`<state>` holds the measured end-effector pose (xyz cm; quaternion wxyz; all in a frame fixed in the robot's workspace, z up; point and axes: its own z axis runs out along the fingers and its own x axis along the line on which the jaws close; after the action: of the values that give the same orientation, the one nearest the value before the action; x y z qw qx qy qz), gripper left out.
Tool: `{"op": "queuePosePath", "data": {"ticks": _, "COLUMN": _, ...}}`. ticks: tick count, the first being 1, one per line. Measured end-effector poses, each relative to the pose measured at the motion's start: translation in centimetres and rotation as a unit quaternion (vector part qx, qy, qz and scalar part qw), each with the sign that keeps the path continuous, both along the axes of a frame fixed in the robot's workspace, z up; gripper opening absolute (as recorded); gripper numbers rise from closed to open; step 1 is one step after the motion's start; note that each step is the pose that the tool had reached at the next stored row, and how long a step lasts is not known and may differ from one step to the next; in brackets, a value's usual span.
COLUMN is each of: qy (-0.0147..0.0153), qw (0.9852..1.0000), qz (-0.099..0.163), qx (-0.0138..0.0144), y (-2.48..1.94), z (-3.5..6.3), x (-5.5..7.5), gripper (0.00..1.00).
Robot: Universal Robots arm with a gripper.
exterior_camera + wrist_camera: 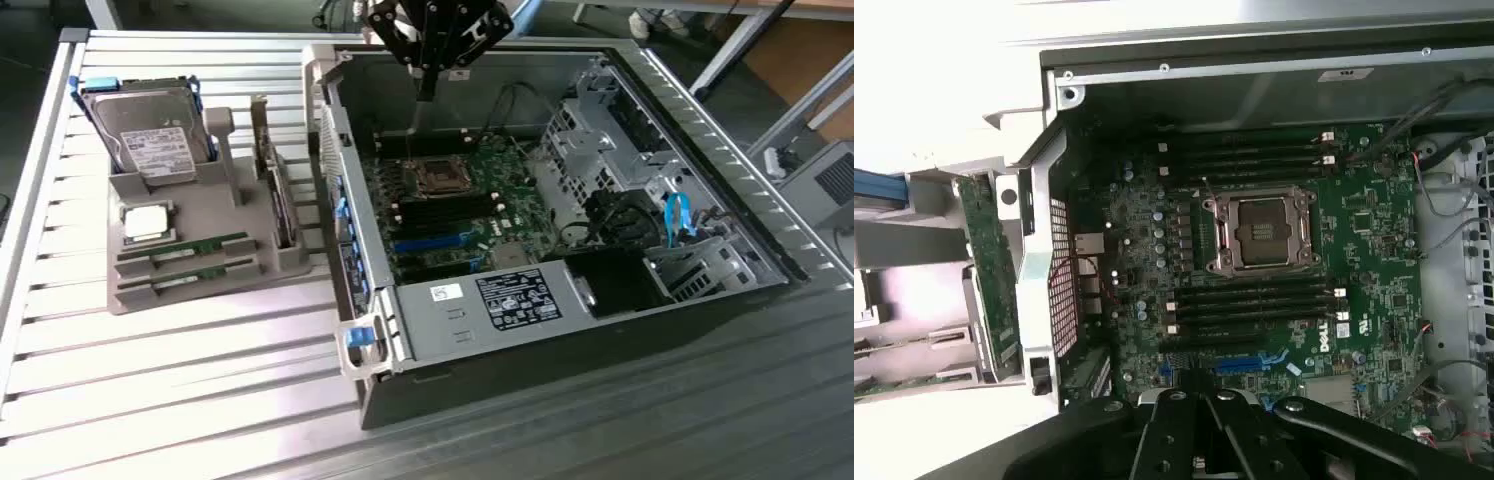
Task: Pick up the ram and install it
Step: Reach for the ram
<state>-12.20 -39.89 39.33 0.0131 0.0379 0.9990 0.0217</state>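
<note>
Over the open case [424,335], the end effector [424,92] is hovering, fingers fully closed and gripping nothing. The ram [183,248] is lying in the grey holder [220,215] near the worktop [160,390] edge at the exterior view's left, well apart from the end effector. Risks: closed fingers descending here would be striking the motherboard [467,215]; a skewed grasp would be bending the ram.

Harsh glare on slatted table [174,380], dim shadow inside computer case [441,325]
</note>
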Motion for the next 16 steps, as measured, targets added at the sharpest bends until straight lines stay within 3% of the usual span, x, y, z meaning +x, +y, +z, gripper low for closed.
{"op": "queuePosePath", "data": {"ticks": 16, "qy": 0.0, "qw": 1.0, "qz": 0.0, "qx": 0.0, "y": 0.0, "z": 0.0, "x": -6.1, "gripper": 0.09}}
